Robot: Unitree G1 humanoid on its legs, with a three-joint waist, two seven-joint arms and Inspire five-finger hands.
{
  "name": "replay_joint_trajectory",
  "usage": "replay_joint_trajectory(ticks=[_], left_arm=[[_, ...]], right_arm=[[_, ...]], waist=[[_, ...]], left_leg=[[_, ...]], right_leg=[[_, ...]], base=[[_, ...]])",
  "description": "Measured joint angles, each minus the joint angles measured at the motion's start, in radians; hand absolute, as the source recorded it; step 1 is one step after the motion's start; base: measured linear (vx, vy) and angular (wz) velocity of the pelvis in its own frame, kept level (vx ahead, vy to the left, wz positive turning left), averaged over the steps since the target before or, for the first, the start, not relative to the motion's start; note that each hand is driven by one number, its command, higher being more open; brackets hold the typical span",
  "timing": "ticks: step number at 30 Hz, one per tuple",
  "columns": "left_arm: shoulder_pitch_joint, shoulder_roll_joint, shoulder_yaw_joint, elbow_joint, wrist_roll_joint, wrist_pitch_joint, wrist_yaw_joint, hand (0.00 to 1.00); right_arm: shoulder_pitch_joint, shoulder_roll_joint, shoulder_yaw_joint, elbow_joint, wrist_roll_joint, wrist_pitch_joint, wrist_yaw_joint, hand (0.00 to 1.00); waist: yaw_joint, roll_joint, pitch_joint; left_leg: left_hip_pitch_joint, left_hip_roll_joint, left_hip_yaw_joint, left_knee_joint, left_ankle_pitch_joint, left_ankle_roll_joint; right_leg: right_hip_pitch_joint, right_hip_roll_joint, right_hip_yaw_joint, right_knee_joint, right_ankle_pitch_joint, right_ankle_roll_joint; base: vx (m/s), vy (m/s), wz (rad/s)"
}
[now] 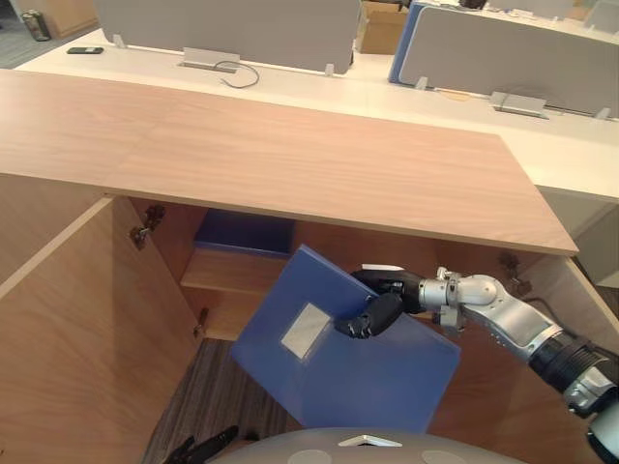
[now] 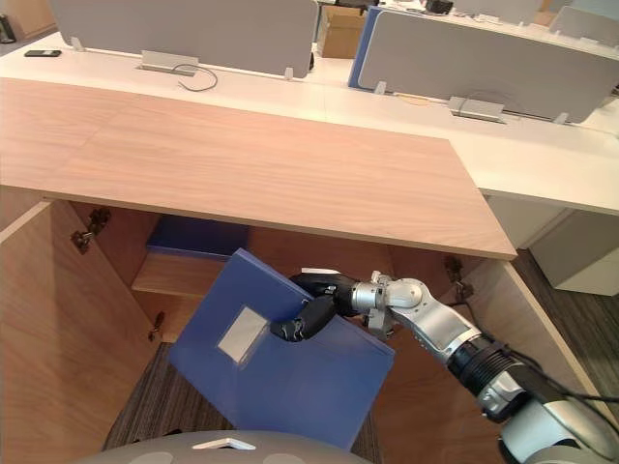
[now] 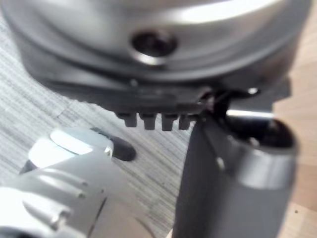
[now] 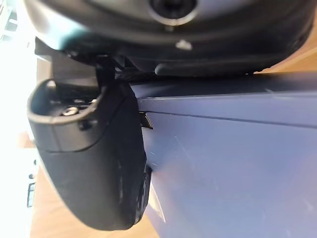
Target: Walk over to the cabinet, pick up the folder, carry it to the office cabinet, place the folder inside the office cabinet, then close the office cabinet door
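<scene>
In the left eye view the office cabinet [image 1: 290,155] stands with its doors swung wide. The blue folder [image 1: 368,377] hangs tilted in front of the cabinet's opening, below the front edge of its top and outside the shelves, its white label [image 1: 306,331] facing up. The right hand [image 1: 377,304] grips the folder's upper edge, dark fingers curled over the cover. Inside the cabinet, a flat blue item [image 1: 244,234] lies on the upper shelf [image 1: 227,273]. The left door [image 1: 68,329] stands open beside the opening. Behind the cabinet runs a pale desk [image 1: 387,97] with grey divider panels [image 1: 232,29].

The right eye view gives the same hold, and adds more of the cabinet's right door [image 2: 522,329] and the grey carpet [image 2: 580,319] past that door.

The left wrist view shows the left hand [image 3: 163,99] low over striped carpet beside the cabinet's wood; whether it is open or closed I cannot tell.

The right wrist view shows, close up, what the head views hide: the thumb [image 4: 94,163] pressed flat against the folder's blue face, pinching it.
</scene>
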Motion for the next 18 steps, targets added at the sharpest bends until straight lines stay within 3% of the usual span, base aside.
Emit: replay_joint_trajectory(ticks=[2,4,7,13,16,18], left_arm=[[-0.004,-0.011,-0.009,-0.002,-0.005,0.000,0.007,1.00],[-0.006,-0.029,-0.026,-0.026,-0.009,-0.001,0.008,1.00],[-0.007,-0.046,-0.056,-0.065,-0.013,-0.002,0.014,1.00],[-0.004,-0.054,-0.088,-0.098,-0.015,-0.001,0.034,1.00],[-0.004,-0.054,-0.094,-0.104,-0.044,-0.001,0.041,1.00],[-0.005,-0.054,-0.094,-0.119,-0.044,-0.002,0.052,1.00]], right_arm=[[0.000,0.107,-0.065,0.136,-0.108,-0.005,-0.063,0.00],[0.009,0.229,-0.162,0.289,-0.216,-0.014,-0.190,0.00],[0.009,0.379,-0.363,0.490,-0.210,-0.013,-0.329,0.00],[0.007,0.516,-0.591,0.582,0.092,-0.017,-0.556,0.00],[-0.002,0.548,-0.673,0.582,0.287,-0.053,-0.616,0.00],[-0.019,0.580,-0.753,0.582,0.456,-0.110,-0.655,0.00]], waist=[[0.003,0.015,0.011],[0.005,0.032,0.032],[0.014,0.065,0.073],[0.022,0.075,0.081],[0.022,0.078,0.087],[0.029,0.082,0.105]], left_leg=[[-0.002,-0.003,-0.011,0.001,0.000,0.001],[-0.007,-0.009,-0.032,0.006,0.001,0.002],[-0.014,-0.018,-0.062,0.009,0.004,0.006],[-0.034,-0.028,-0.114,0.019,0.005,0.008],[-0.034,-0.038,-0.135,0.025,0.004,0.009],[-0.037,-0.045,-0.140,0.034,0.004,0.011]], right_leg=[[0.001,-0.003,-0.013,0.003,-0.004,0.001],[0.003,-0.009,-0.029,0.015,-0.013,0.004],[0.014,-0.015,-0.059,0.013,-0.017,0.011],[0.034,-0.020,-0.110,0.011,-0.021,0.017],[0.046,-0.029,-0.126,0.011,-0.021,0.017],[0.048,-0.035,-0.129,0.011,-0.021,0.017]], base=[[-0.01,-0.004,0.16],[-0.01,0.004,0.28],[0.01,0.002,0.28],[0.05,-0.004,0.28],[0.00,0.020,0.20],[-0.05,0.026,0.09]])
